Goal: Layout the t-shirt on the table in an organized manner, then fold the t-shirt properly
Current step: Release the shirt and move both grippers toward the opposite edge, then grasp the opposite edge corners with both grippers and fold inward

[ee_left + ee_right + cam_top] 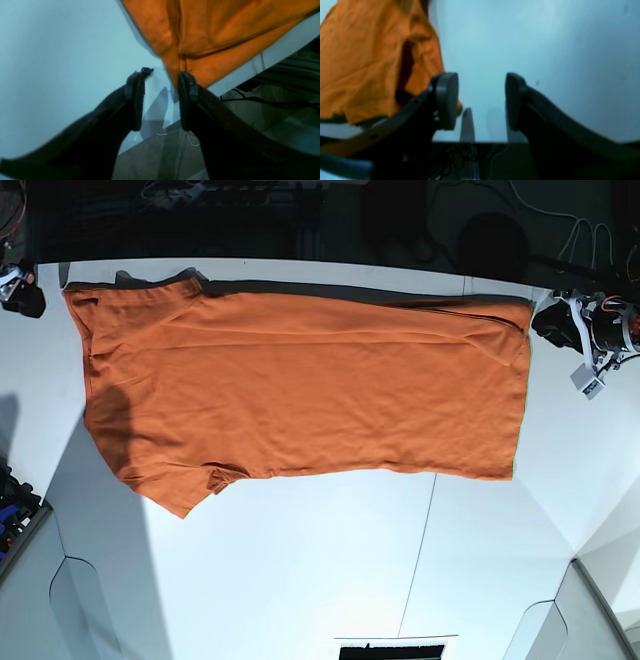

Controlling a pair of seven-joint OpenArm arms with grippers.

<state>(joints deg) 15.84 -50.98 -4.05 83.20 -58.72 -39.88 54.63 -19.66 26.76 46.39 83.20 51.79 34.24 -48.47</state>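
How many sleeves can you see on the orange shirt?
2. In the base view, one sleeve sticks out at the t-shirt's lower left; the other sleeve lies at its upper left, by the table's far edge.

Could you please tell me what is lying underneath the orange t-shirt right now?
The t-shirt lies spread on the white table, which shows bare around it on all four sides. Whatever part of the tabletop it covers is hidden; no bulge suggests anything beneath.

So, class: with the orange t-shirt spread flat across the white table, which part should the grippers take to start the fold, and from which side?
Probably the two corners along the far edge of the t-shirt. The left gripper and right gripper are open just beyond opposite ends of that edge at the table rim. Coming in low from outside, one jaw could slide under the flat cloth.
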